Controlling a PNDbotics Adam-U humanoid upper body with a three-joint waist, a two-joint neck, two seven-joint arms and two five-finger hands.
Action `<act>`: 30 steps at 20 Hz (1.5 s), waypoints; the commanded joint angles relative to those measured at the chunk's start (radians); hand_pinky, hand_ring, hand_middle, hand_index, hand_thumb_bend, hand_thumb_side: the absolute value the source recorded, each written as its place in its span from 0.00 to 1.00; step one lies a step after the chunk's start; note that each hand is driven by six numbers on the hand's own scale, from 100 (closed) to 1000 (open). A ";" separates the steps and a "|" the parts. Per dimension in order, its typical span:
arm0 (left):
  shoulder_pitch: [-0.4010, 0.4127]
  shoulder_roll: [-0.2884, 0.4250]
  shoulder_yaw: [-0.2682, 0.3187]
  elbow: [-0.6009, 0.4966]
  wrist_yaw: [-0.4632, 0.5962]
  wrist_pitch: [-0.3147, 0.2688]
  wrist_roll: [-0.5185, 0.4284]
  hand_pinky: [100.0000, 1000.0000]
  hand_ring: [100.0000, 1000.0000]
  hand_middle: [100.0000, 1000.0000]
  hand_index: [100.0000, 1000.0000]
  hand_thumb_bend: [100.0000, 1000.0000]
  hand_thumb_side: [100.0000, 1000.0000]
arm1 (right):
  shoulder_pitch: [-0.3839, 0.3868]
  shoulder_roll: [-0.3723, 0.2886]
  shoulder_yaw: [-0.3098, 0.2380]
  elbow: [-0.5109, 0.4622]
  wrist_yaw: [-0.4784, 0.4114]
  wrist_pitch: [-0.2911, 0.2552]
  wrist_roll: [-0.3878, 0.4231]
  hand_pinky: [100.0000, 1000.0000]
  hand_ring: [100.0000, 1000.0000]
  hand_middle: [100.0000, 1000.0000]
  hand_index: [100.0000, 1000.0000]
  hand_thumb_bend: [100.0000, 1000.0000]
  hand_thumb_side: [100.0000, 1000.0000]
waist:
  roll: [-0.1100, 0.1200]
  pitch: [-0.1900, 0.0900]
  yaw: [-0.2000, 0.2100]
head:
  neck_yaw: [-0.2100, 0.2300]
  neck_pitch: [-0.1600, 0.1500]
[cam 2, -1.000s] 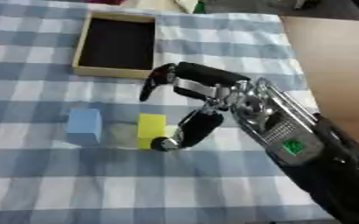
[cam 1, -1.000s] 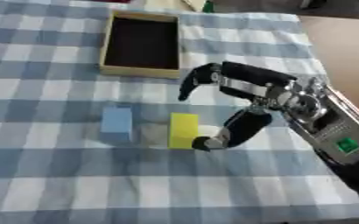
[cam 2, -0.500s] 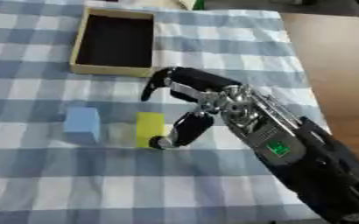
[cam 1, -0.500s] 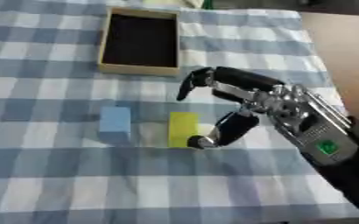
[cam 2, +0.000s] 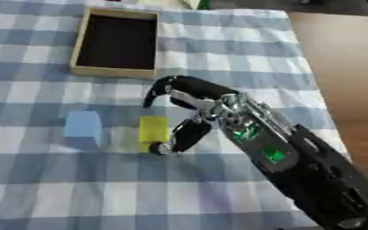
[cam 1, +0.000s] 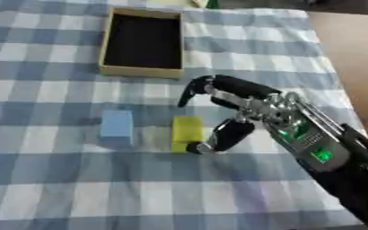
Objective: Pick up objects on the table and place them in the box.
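Reaching with our right hand (cam 1: 246, 105), fingers spread wide and holding nothing, thumb touching the yellow block (cam 1: 187, 128). It lies below the box (cam 1: 140, 71), beside the blue block (cam 1: 116, 126). It looks light and soft, so we should pinch its long sides.

blue-white checked tablecloth (cam 1: 61, 188) | bare brown tabletop (cam 1: 348, 54) at right
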 commanded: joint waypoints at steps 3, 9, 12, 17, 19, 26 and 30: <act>-0.011 0.011 0.001 -0.016 -0.005 0.000 -0.007 0.74 0.65 0.59 0.78 0.09 0.93 | -0.014 0.002 0.004 0.015 0.021 -0.007 -0.008 0.91 0.90 0.77 0.75 0.46 0.16 | 0.007 -0.014 0.001 | -0.004 -0.006; -0.011 0.012 0.001 -0.016 -0.006 0.000 -0.013 0.74 0.65 0.59 0.78 0.09 0.94 | -0.009 0.003 0.007 0.017 0.013 -0.010 -0.021 0.89 0.85 0.63 0.69 0.26 0.28 | 0.006 -0.014 0.001 | -0.003 -0.005; -0.011 0.012 0.001 -0.016 -0.006 0.001 -0.017 0.74 0.65 0.59 0.78 0.09 0.94 | -0.008 0.003 0.006 0.018 -0.018 -0.008 -0.029 0.87 0.78 0.57 0.65 0.16 0.29 | 0.006 -0.015 0.001 | -0.003 -0.005; -0.011 0.012 0.002 -0.016 -0.007 0.000 -0.021 0.74 0.65 0.59 0.78 0.08 0.94 | -0.009 0.003 0.009 0.025 -0.037 -0.010 -0.044 0.85 0.69 0.51 0.59 0.03 0.24 | 0.007 -0.015 0.001 | -0.004 -0.005; -0.011 0.012 0.002 -0.016 -0.008 0.000 -0.023 0.74 0.65 0.59 0.78 0.08 0.93 | -0.009 0.003 0.009 0.024 -0.048 -0.014 -0.047 0.84 0.68 0.50 0.58 0.00 0.20 | 0.006 -0.015 0.001 | -0.004 -0.004; -0.011 0.013 0.003 -0.016 -0.010 0.000 -0.032 0.74 0.65 0.59 0.78 0.07 0.93 | -0.009 0.003 -0.003 -0.007 -0.109 -0.009 -0.036 0.85 0.68 0.50 0.58 0.00 0.15 | 0.007 -0.016 -0.001 | -0.005 -0.005; -0.011 0.013 0.004 -0.016 -0.010 0.001 -0.034 0.74 0.65 0.59 0.78 0.07 0.93 | -0.005 -0.003 -0.005 -0.021 -0.106 -0.011 -0.024 0.84 0.66 0.49 0.58 0.08 0.14 | 0.007 -0.017 -0.001 | -0.004 -0.005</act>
